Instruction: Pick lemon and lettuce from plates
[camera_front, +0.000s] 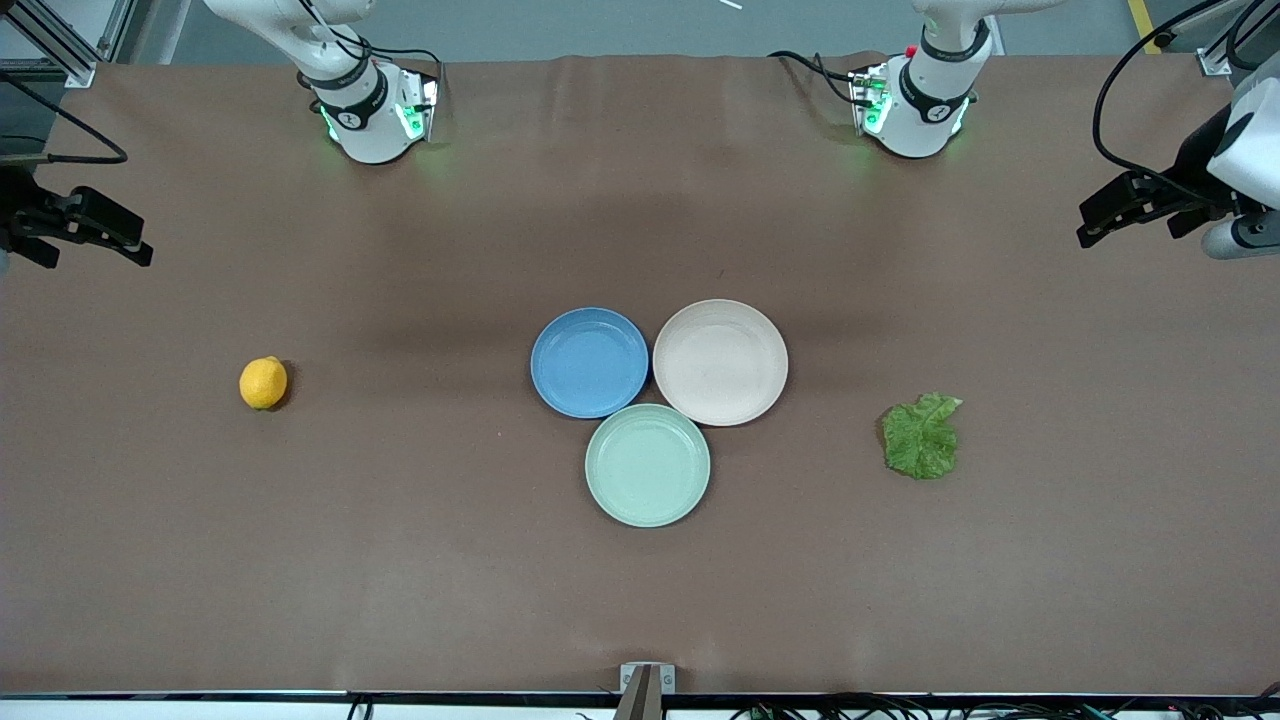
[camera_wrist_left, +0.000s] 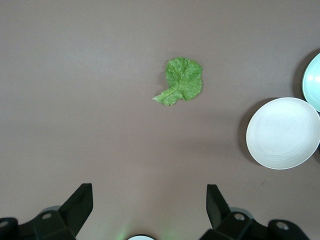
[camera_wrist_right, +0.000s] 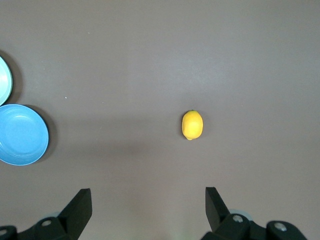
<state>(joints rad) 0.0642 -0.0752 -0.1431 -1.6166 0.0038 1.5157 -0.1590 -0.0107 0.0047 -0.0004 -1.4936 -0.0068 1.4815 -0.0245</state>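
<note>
So the lemon (camera_front: 263, 383) is sitting on the bare tabletop (camera_front: 420, 560) toward the right arm's end, and the lettuce (camera_front: 922, 436) is lying flat toward the left arm's end, a bit nearer the front camera than the lemon. Neither one is on a plate, even though the task talks about picking them from plates. The blue plate (camera_front: 589, 361), the beige plate (camera_front: 720, 361) and the mint-green plate (camera_front: 648, 465) are all sitting empty, huddled together mid-table, rims touching or nearly so.

What I'm worrying about: the lemon is a smooth little oval, so I'm guessing an off-centre pinch is going to send it rolling. The lettuce is a thin crinkled leaf with ruffled edges and a pale rib, lying flush, so the fingers could scrape over it or tear it.

The right gripper (camera_wrist_right: 148, 205) is hanging over the tabletop with the lemon just ahead of it, fingers (camera_wrist_right: 80, 205) spread wide with nothing between them. The left gripper (camera_wrist_left: 149, 202) is doing the same over the lettuce end, its fingers apart too.
</note>
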